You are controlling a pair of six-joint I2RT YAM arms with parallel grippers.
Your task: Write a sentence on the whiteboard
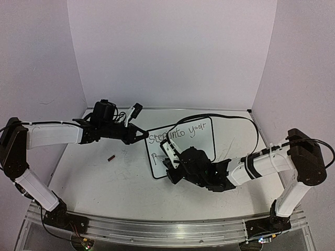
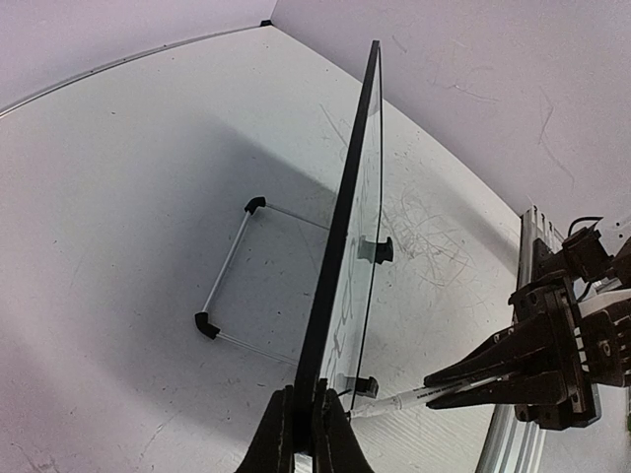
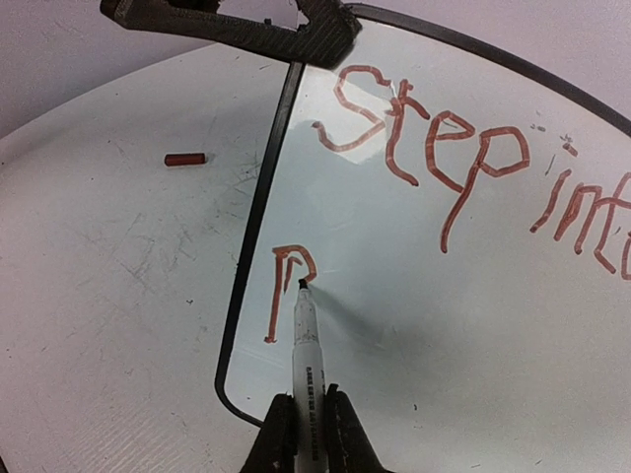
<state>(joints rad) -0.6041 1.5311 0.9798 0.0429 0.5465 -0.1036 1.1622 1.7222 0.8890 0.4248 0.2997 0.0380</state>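
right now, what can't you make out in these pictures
Top view: the right gripper covers the whiteboard's lower half.
Right wrist view: the first line runs off the right edge.
Left wrist view: the whiteboard stands edge-on, unreadable.
Small red piece: too small to identify.

Pale lilac walls [image 1: 172,52] enclose a scuffed white tabletop [image 1: 94,178] on three sides.

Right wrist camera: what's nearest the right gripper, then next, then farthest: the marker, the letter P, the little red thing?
1. The marker, held in the right gripper.
2. The letter P, at the marker's tip on the whiteboard.
3. The little red thing, on the table, upper left.
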